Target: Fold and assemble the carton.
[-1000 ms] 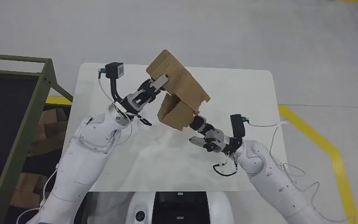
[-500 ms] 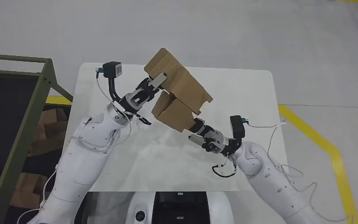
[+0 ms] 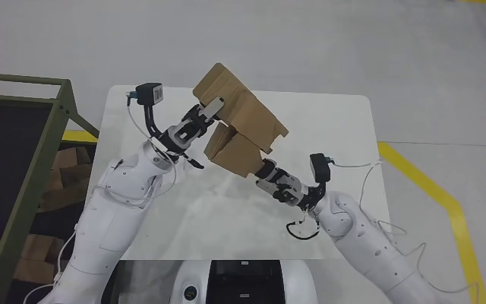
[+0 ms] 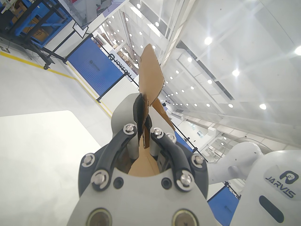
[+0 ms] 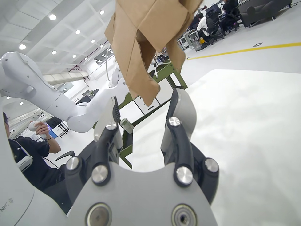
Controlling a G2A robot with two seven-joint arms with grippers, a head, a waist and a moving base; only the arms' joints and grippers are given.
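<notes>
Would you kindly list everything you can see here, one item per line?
carton: one, brown, partly folded, held up above the table
table: one, white, under both arms
rack: one, green, on the floor beside the table
cardboard pieces: several, brown, by the rack
floor line: one, yellow, on the table's other side
left gripper: one, grey and black, shut on a carton flap
right gripper: one, grey and black, open at the carton's lowest flap
</notes>
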